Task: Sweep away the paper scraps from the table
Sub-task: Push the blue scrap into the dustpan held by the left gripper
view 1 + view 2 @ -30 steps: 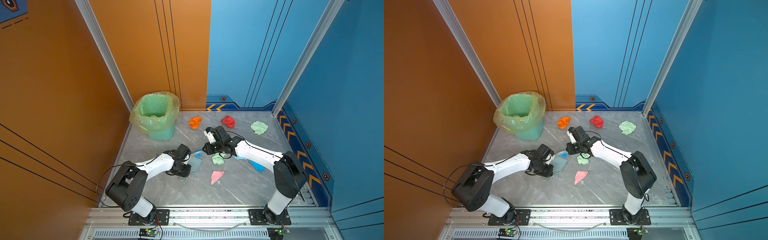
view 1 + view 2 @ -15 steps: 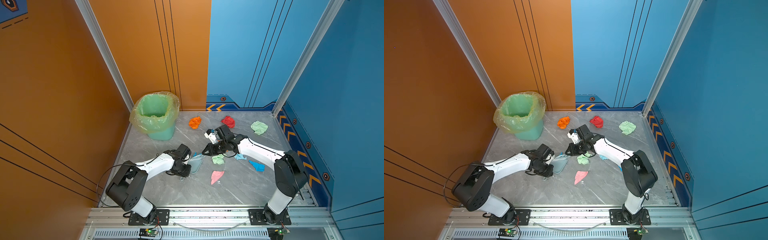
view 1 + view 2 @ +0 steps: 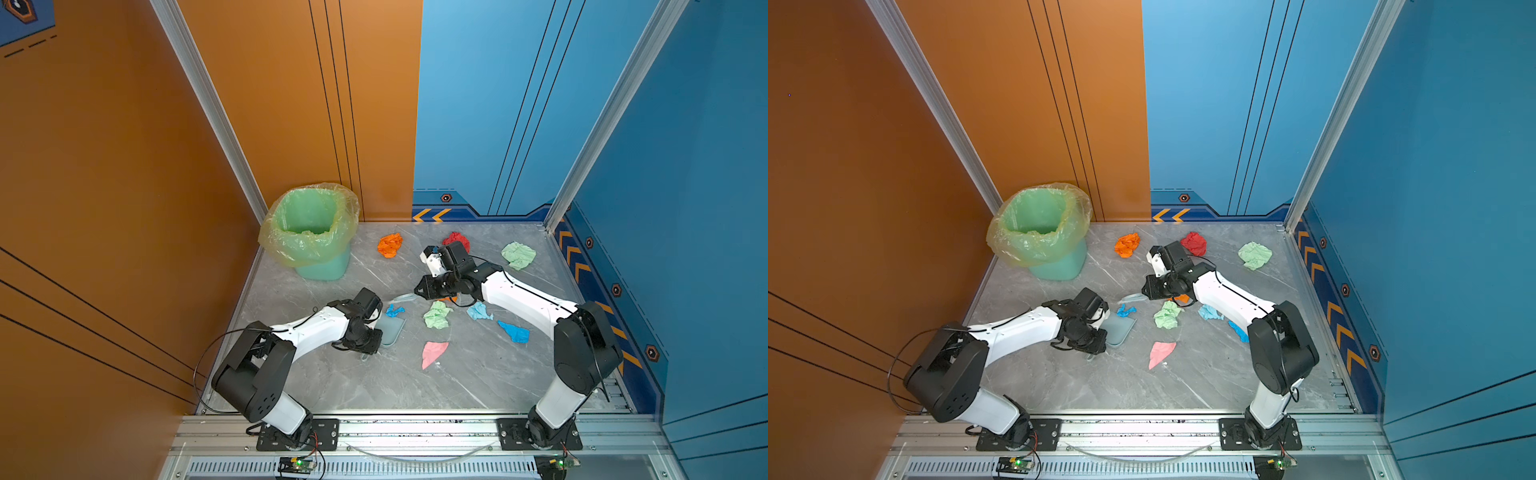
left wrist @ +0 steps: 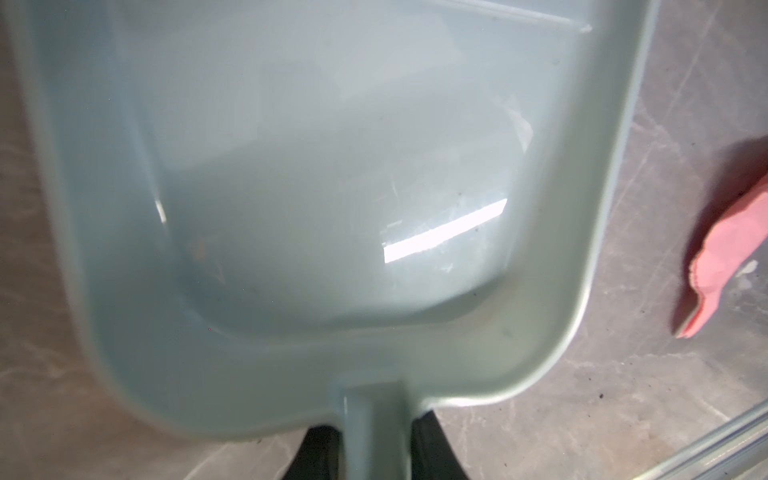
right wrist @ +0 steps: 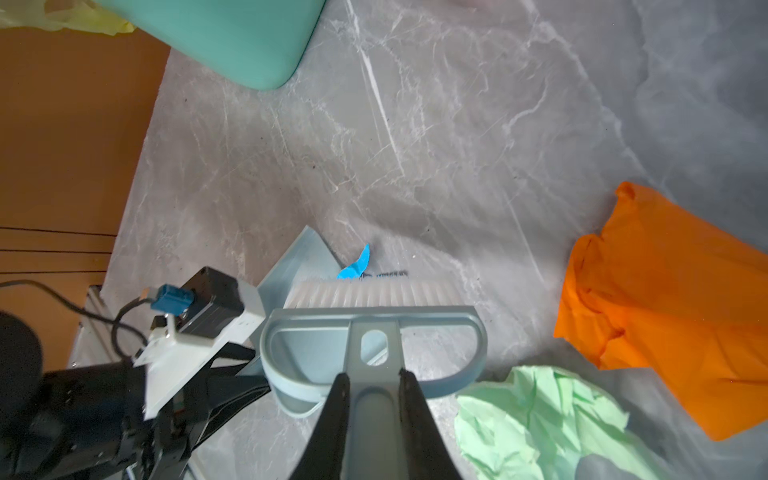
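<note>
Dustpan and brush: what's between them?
A small blue scrap lies between the dustpan and the brush, in both top views.

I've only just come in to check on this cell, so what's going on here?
Two arms are sweeping up paper scraps. The left gripper is shut on the handle of a pale blue dustpan set low at the table; the right gripper is shut on a matching brush, bristles beside a small blue scrap at the pan's mouth. The pan is empty; the other scraps lie scattered across the marble.
</note>
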You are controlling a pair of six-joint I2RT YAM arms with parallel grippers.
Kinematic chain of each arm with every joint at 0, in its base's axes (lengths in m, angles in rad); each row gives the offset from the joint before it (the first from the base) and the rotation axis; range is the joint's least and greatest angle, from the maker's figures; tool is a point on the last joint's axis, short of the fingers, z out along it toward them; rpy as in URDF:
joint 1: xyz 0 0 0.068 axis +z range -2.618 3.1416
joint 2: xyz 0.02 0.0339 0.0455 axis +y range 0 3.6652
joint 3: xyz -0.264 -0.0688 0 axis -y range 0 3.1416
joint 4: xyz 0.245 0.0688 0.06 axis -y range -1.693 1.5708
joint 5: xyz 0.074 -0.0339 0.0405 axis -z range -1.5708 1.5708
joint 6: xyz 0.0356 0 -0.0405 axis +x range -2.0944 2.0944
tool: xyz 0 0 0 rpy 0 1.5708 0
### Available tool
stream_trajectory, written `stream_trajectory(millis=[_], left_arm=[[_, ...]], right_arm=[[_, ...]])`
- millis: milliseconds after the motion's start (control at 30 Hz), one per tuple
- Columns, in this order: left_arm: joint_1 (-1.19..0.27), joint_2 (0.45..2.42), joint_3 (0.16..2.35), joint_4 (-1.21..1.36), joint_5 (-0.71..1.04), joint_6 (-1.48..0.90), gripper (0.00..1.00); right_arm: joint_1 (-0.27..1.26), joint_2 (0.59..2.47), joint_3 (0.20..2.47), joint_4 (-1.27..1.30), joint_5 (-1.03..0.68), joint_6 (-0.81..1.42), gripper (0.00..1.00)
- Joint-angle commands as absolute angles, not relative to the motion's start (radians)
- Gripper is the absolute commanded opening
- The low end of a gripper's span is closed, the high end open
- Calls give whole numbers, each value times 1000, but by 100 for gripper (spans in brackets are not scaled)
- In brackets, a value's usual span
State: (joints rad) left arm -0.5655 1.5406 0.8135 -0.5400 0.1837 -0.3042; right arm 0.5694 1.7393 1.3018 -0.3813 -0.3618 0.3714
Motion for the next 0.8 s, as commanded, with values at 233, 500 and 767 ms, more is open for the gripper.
stream_trajectory(millis=[233, 500, 767], left_arm=[[-586, 1568, 826, -616, 182, -305, 0], [-586, 1569, 826, -620, 181, -303, 0], [-588, 1568, 829, -619, 177, -299, 0]], right_arm=[[622, 1822, 1344, -451, -391, 325, 0], [639, 1773, 1298, -537, -553, 274, 0], [611, 1716, 1292, -521, -514, 290, 0]])
